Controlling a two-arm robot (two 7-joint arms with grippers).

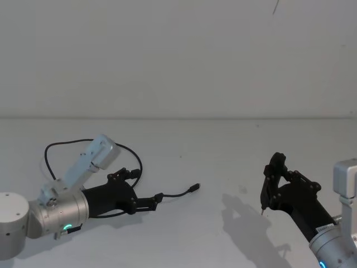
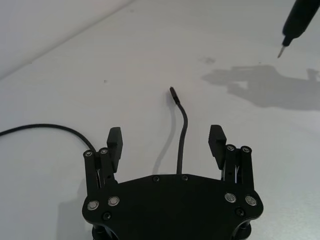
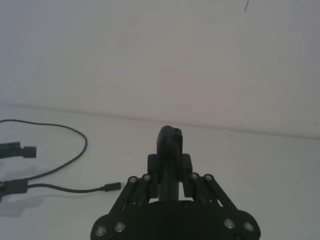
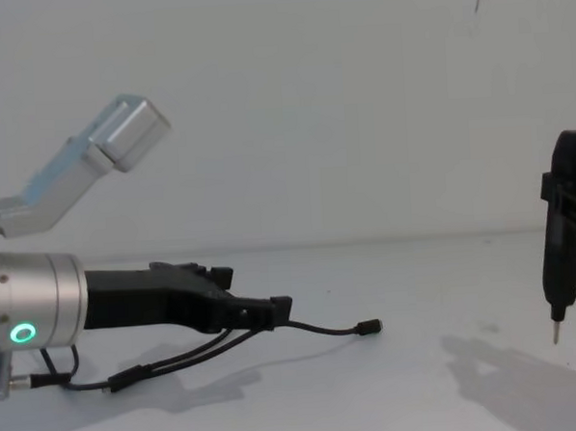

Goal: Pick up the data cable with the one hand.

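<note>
— What stands behind?
— A plain white wall (image 1: 178,56), with one thin dark line (image 1: 275,6) near its top.
— And below?
— A white tabletop (image 1: 223,145), meeting the wall in a straight seam. Soft grey shadows (image 1: 242,215) lie on it.

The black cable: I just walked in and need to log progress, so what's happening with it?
The left gripper sits low over the white table with its jaws open. The data cable runs out between them toward its small plug, not yet gripped. The right gripper is off to the right, holding a pen-shaped tool upright, tip down, apart from the cable.
</note>
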